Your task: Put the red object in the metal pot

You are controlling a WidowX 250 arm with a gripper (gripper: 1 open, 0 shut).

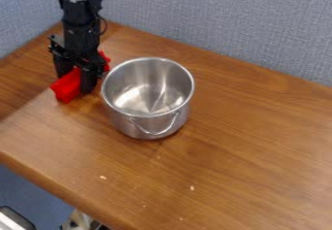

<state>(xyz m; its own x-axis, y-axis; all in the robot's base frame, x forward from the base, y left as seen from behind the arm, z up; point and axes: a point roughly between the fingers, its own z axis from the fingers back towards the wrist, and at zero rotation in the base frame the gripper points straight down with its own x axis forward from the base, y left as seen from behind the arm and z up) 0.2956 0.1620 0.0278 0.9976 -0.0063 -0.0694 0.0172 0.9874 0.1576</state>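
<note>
The red object [64, 86] lies on the wooden table just left of the metal pot [124, 120]. It is a bright red block with its near left end showing below the fingers. My black gripper [80, 72] points straight down over the block's middle, and its fingers are drawn in against the block's sides, so it is shut on it. The block still rests on the table. The shiny steel pot stands upright and empty, with its thin wire handle hanging on the near side.
The brown wooden table [234, 161] runs out to the right and front of the pot. A grey-blue fabric wall [234, 20] stands close behind. The table's near left edge drops off to the floor.
</note>
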